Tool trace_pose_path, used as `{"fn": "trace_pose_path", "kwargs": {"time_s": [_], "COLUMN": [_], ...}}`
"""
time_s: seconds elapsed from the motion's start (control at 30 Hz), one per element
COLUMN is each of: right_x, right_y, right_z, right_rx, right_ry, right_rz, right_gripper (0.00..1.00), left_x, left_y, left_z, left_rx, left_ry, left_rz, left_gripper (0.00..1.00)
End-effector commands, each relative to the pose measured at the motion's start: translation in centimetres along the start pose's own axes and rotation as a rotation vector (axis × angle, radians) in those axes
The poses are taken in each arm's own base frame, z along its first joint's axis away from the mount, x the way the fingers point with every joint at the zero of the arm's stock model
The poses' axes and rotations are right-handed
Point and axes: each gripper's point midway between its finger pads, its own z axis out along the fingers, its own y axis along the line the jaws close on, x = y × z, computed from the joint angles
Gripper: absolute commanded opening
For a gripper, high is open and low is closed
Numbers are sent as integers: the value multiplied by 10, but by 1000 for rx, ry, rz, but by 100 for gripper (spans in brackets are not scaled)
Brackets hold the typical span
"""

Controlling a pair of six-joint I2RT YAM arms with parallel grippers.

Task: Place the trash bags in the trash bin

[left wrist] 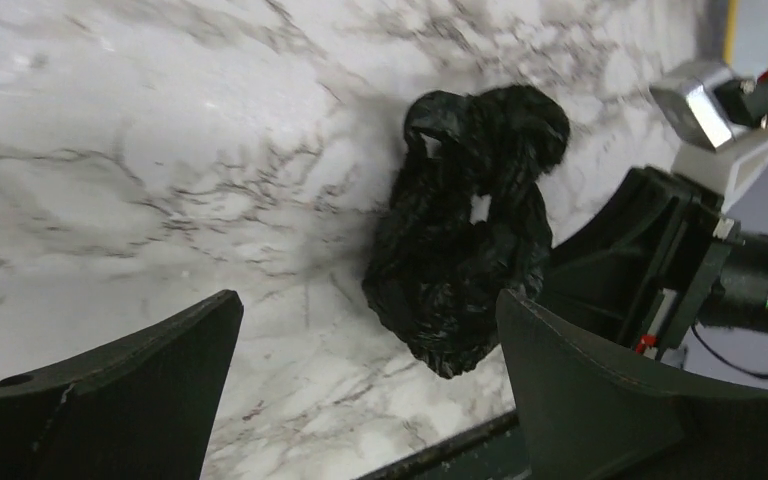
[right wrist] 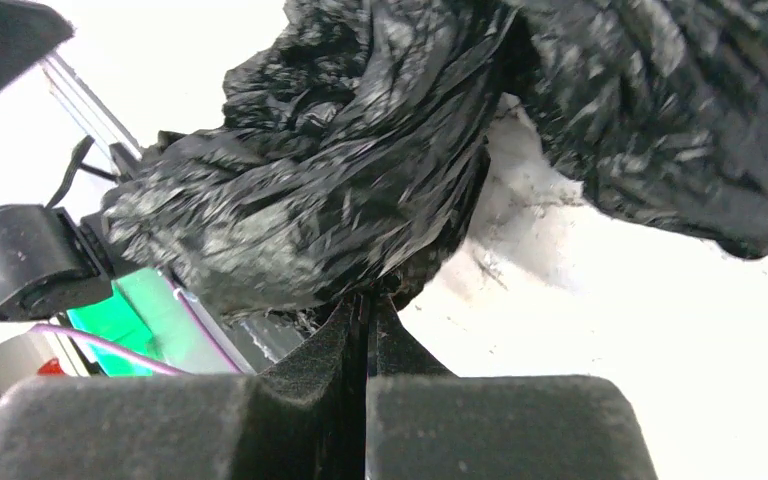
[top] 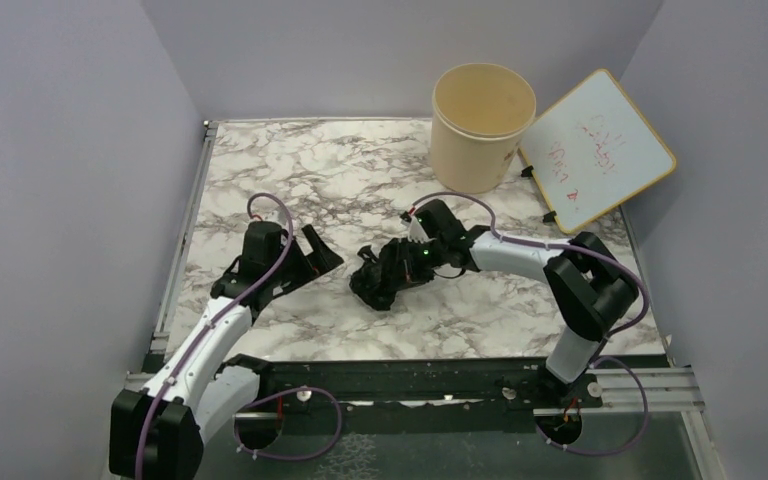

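A crumpled glossy black trash bag [top: 375, 282] lies on the marble table [top: 340, 170] near its middle front. My right gripper [top: 397, 268] is shut on the bag; in the right wrist view the fingers meet at the bag's edge [right wrist: 340, 200]. The bag also shows in the left wrist view [left wrist: 465, 230]. My left gripper [top: 322, 255] is open and empty, a short way left of the bag. The round beige trash bin [top: 478, 128] stands upright at the back right; no bag shows in the part of its inside I can see.
A white board with a yellow frame [top: 598, 150] leans at the back right beside the bin. Purple walls close the left, back and right sides. A metal rail [top: 420, 385] runs along the table's front edge.
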Motion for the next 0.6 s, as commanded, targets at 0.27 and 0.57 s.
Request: {"fn": "trace_pose_path", "kwargs": {"time_s": [0.27,0.57], "right_x": [-9,10], "right_y": [50,26], "right_z": [-10,-2], "right_rx": [-192,-109], "right_ry": [-3,68], "right_rz": [82,89], "right_gripper": [2,4], "left_x": [47,70], "left_y": [-49,-52], "left_z": [26,35], "left_rx": [350,398], "left_ry": [272,311], "left_rz": [25,-40], "left_gripper": [99,88]}}
